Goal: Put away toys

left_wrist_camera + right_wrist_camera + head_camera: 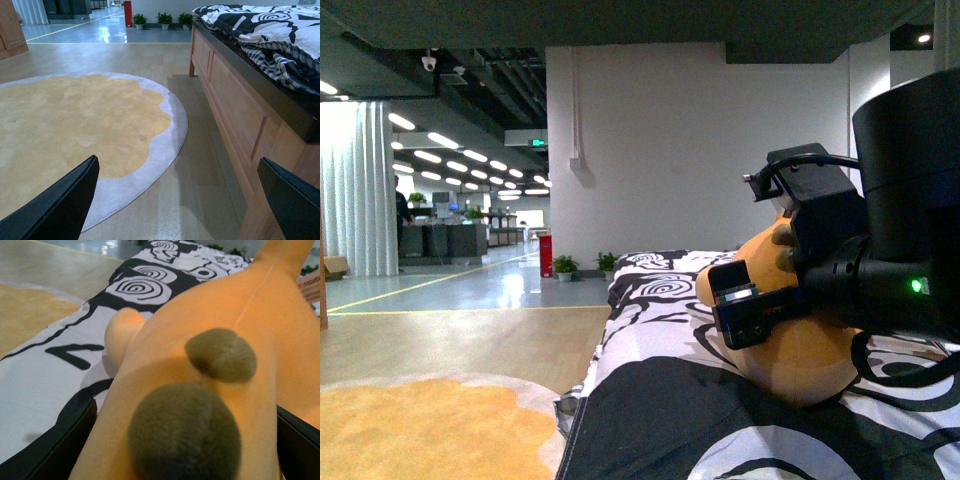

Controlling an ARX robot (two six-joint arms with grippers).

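Bedspread [650, 420] — right jaws wide astride plush [810, 365]

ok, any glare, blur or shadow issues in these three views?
Front view: ceiling lights glare off the glossy hall floor; the right arm looms dark, hiding part of the plush toy. Left wrist view: sharp, sheen on the far floor, soft shadow beside the bed. Right wrist view: plush toy fills the frame, slightly soft, shaded near the lens.

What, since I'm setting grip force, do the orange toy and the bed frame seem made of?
Orange toy: soft plush fabric with a matte finish; fuzzy nap shows on its dark spots.
Bed frame: seemingly wood, with smooth light-brown panels; it could be veneer.
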